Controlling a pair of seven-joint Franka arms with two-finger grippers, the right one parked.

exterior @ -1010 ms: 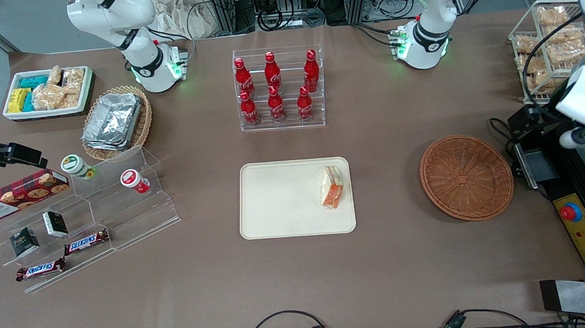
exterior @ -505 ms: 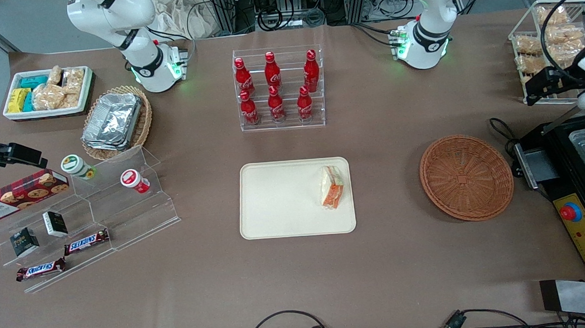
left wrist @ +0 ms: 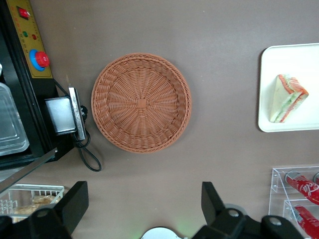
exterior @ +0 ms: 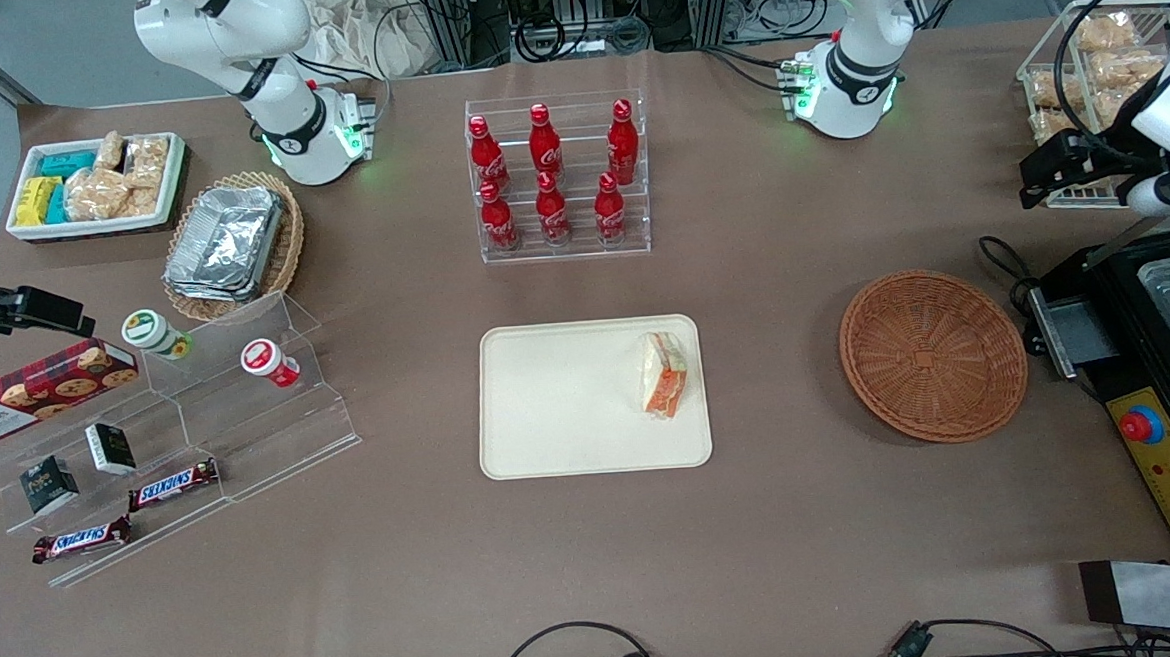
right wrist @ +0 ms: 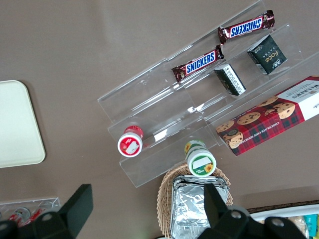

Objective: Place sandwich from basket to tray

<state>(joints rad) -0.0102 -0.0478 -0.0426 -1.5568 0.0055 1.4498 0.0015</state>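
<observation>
The sandwich (exterior: 665,374) (left wrist: 287,98), a wrapped white wedge with orange and green filling, lies on the cream tray (exterior: 569,409) (left wrist: 294,59) near its edge toward the working arm. The round reddish-brown basket (exterior: 932,355) (left wrist: 141,102) sits beside the tray with nothing in it. My left gripper (exterior: 1049,170) (left wrist: 144,209) hangs high over the working arm's end of the table, farther from the front camera than the basket. Its fingers (left wrist: 75,201) are spread wide and hold nothing.
A clear rack of red bottles (exterior: 557,175) stands farther back than the tray. A wire rack of snack bags (exterior: 1092,72) and a black machine with a red button (exterior: 1141,427) (left wrist: 39,59) flank the basket. An acrylic stand (exterior: 180,430), a foil-filled oval basket (exterior: 230,245) and a white bin (exterior: 97,184) sit toward the parked arm.
My left arm has risen slightly and moved a little toward the back of the table. Sandwich, tray and basket have stayed put.
</observation>
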